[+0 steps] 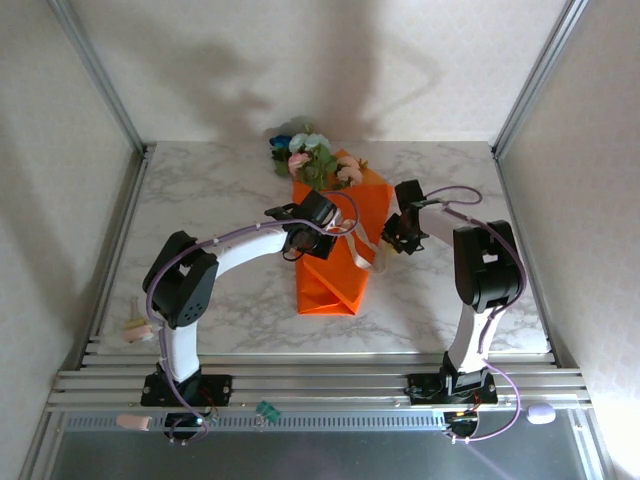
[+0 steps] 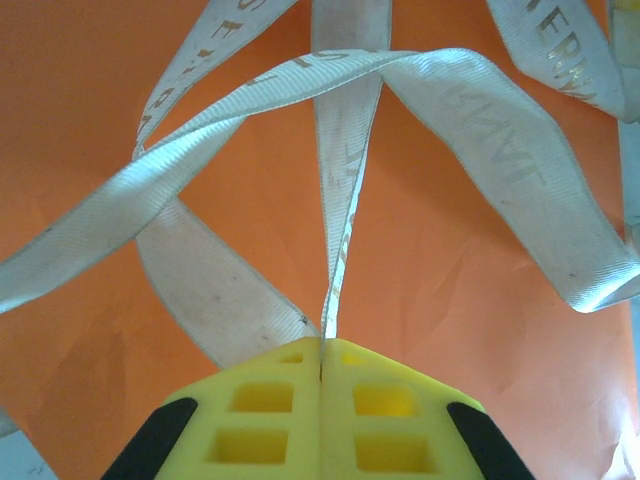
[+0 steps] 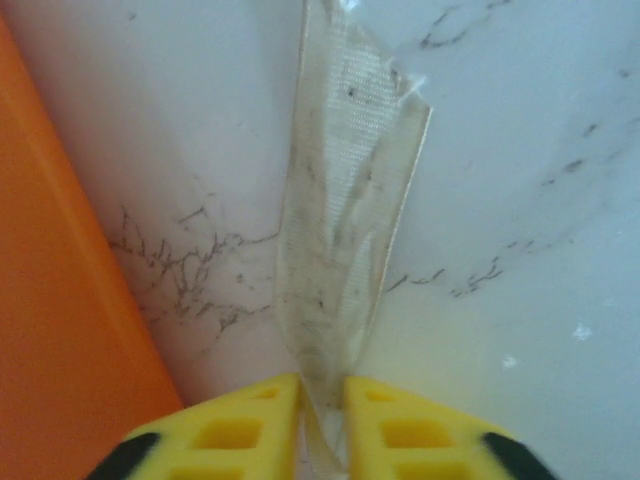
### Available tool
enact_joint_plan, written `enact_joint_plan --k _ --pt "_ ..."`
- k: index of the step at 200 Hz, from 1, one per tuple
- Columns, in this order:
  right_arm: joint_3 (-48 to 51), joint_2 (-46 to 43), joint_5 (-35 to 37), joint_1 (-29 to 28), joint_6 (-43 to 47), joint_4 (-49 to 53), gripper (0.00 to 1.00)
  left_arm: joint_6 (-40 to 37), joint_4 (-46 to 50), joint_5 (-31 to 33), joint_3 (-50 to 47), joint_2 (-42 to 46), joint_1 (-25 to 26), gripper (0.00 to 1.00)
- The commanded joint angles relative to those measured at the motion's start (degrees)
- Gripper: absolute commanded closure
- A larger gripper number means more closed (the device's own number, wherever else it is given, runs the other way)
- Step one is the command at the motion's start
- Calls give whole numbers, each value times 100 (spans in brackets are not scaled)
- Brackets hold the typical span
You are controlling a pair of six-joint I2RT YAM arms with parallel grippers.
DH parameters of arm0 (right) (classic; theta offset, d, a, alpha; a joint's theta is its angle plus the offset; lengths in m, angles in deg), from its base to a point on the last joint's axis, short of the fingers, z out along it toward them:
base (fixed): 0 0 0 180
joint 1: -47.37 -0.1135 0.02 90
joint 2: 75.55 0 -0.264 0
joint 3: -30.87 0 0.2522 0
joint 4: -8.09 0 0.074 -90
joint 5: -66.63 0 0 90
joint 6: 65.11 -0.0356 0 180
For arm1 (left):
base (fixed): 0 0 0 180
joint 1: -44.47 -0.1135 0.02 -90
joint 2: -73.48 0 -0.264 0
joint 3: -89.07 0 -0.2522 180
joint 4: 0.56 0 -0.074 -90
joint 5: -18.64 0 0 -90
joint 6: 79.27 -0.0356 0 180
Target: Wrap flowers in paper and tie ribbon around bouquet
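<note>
We see a wrapped bouquet lying on the white marbled worktop (image 1: 220, 200).
The folded orange paper cone bouquet (image 1: 330, 285) lies mid-worktop, its pink, white and blue flowers (image 1: 310, 155) at the far end. A woven cream ribbon (image 2: 345, 180) with gold lettering we cannot read loops over it. The left jaws pinch one strand; the right jaws stand narrow around its sheer end.
</note>
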Motion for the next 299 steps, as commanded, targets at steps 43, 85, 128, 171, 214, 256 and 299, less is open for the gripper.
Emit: enact_joint_plan --k 43,85,128,171,214,256,299 --pt "-616 -392 879 154 196 521 100 649 33 -435 -259 895 -288 100" --pt "-1315 -562 1051 584 667 868 100 915 69 -781 -826 1498 -642 100" --pt "-1758 -958 1299 897 886 1000 100 1135 -13 -917 -1280 1746 -1037 100" --pt "-2791 -1254 1730 899 1250 1336 100 1351 -63 -857 -1515 1803 -1399 100" --pt "-2822 -1386 1940 1263 1209 1610 100 1517 66 -672 -1718 2087 -1888 100" --pt "-2423 -1367 1759 1505 1300 1597 100 1493 1105 219 -1332 2081 -2013 100" --pt "-1610 -1435 1741 1705 1209 1401 100 1556 1721 1187 -1119 2162 -2076 100"
